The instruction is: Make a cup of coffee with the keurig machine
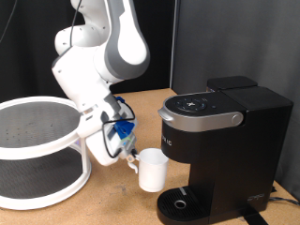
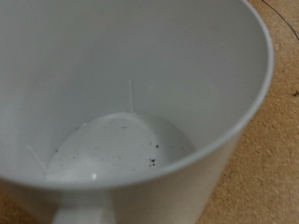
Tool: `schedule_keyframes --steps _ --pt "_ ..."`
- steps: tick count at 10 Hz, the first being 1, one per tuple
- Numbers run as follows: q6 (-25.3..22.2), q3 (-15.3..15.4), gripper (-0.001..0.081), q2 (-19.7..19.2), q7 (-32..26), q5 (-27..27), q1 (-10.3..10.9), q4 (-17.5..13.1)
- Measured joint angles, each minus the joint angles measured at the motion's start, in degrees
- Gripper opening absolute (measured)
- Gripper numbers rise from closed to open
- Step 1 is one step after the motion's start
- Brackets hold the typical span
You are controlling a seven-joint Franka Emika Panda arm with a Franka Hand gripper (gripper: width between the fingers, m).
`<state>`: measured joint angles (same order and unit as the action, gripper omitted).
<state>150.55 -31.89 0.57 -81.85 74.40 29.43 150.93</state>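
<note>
The cup (image 1: pixel 154 172), a small white mug, is upright just to the exterior view's left of the keurig machine (image 1: pixel 225 141), beside its round drip base (image 1: pixel 178 202). My gripper (image 1: pixel 132 161) reaches down from the left and is closed on the cup's handle side. The machine's grey-silver lid handle (image 1: pixel 199 116) is down. In the wrist view the cup (image 2: pixel 140 84) fills the frame. It has no liquid in it, only dark specks on its bottom. My fingers do not show there.
A white round two-tier rack (image 1: pixel 42 155) stands at the exterior view's left on the wooden table (image 1: pixel 122 202). A cable (image 1: pixel 281 195) lies at the machine's right. A dark curtain hangs behind.
</note>
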Motion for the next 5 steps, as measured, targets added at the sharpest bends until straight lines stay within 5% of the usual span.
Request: schedule_keyframes --steps 5 --pt "0.66 5.09 0.0064 -3.94 -11.63 15.76 1.96 -2.31"
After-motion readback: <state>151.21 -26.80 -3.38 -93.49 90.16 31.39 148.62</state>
